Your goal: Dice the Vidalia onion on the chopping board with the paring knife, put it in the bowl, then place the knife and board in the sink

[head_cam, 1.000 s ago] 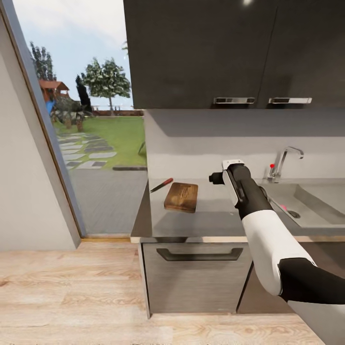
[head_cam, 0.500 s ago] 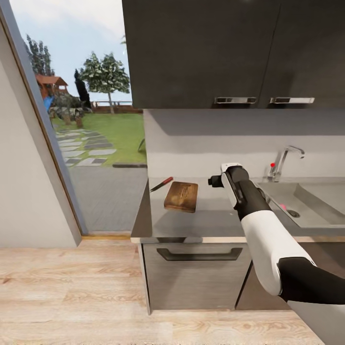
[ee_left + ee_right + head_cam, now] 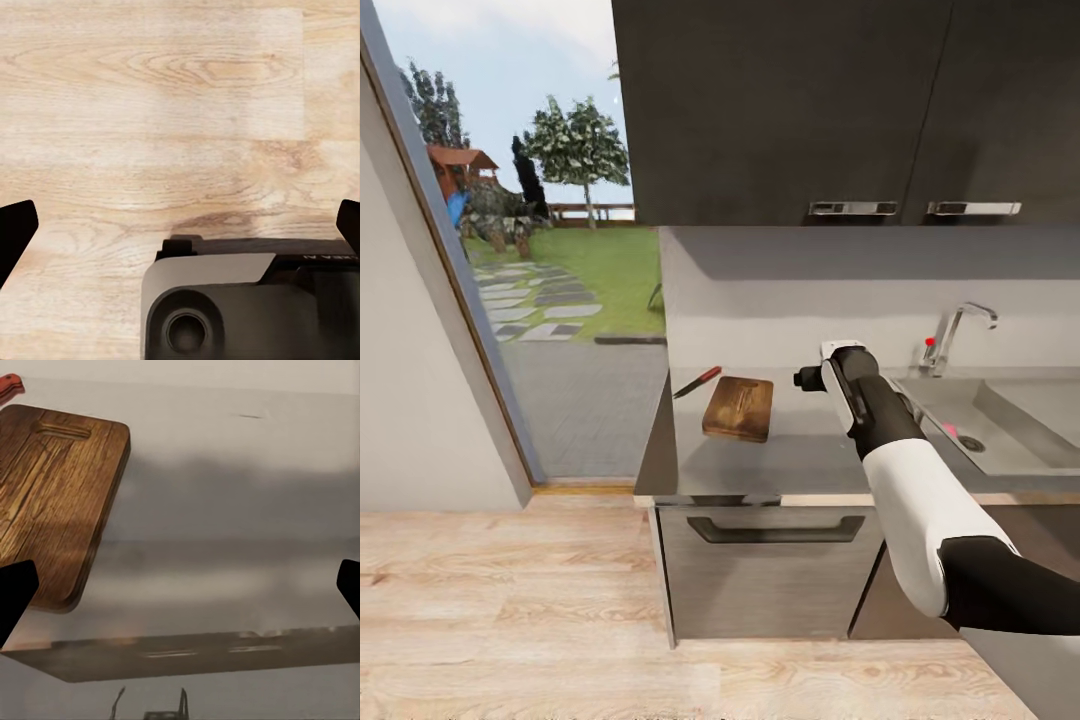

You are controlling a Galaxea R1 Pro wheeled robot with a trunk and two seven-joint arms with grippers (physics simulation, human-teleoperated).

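Wood-grain chopping board (image 3: 738, 408), glossy countertop (image 3: 810, 455)

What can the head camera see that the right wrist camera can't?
The head view alone takes in the sink with its tap, a small pink thing in the basin that looks like the Vidalia onion, the dark wall cabinets, the garden outside and the wooden floor. The right wrist view alone brings the dark fingertips of the right pincer, spread wide apart with nothing between them. Both share the chopping board on the grey countertop and the red-handled paring knife beside it.
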